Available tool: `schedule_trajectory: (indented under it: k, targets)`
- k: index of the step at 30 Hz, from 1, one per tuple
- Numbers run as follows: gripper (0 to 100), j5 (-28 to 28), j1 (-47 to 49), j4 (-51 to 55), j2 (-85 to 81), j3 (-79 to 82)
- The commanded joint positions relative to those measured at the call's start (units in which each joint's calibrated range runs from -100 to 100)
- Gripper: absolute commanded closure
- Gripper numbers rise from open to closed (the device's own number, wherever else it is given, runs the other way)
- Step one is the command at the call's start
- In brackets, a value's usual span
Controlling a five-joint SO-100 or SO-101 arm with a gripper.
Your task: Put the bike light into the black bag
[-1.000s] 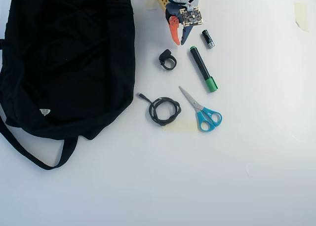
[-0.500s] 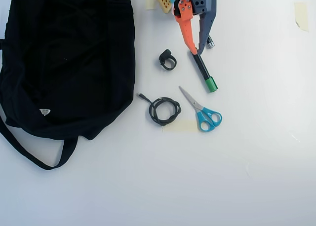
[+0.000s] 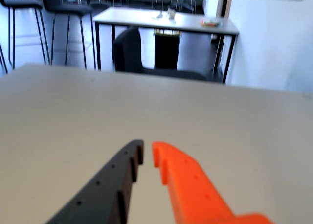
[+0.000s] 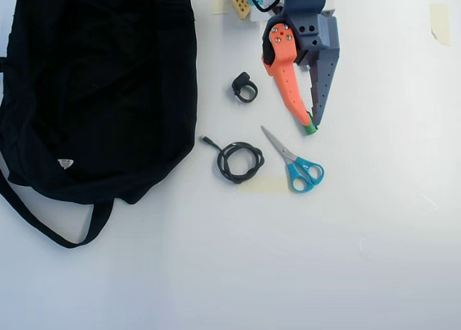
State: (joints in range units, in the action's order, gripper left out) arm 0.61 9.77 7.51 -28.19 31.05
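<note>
The bike light (image 4: 245, 88), a tiny black block with a round strap loop, lies on the white table just right of the black bag (image 4: 101, 85). The bag is large and soft, with a white triangular label (image 4: 65, 163) and a long strap (image 4: 50, 229). My gripper (image 4: 311, 121) has one orange and one dark finger and hangs to the right of the light, apart from it. In the wrist view the gripper (image 3: 147, 151) is shut and empty, its tips nearly touching, and points over bare table. The light and the bag are out of the wrist view.
A coiled black cable (image 4: 240, 161) and blue-handled scissors (image 4: 295, 164) lie below the light. A small green item (image 4: 310, 129) sits at my fingertips. A tape patch (image 4: 263, 184) is on the table. In the wrist view, another table (image 3: 161, 19) and chairs stand beyond the table's far edge.
</note>
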Motion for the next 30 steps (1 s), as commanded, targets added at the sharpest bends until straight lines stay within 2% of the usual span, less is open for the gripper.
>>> schedule_trajectory:
  k: [1, 11, 30]
  targets:
    - [98, 0.28, -0.2, -1.92, 7.44, -12.1]
    - [98, 0.33, -2.07, -1.57, 20.39, -25.93]
    - [97, 0.39, -1.77, -1.48, 18.97, -19.46]
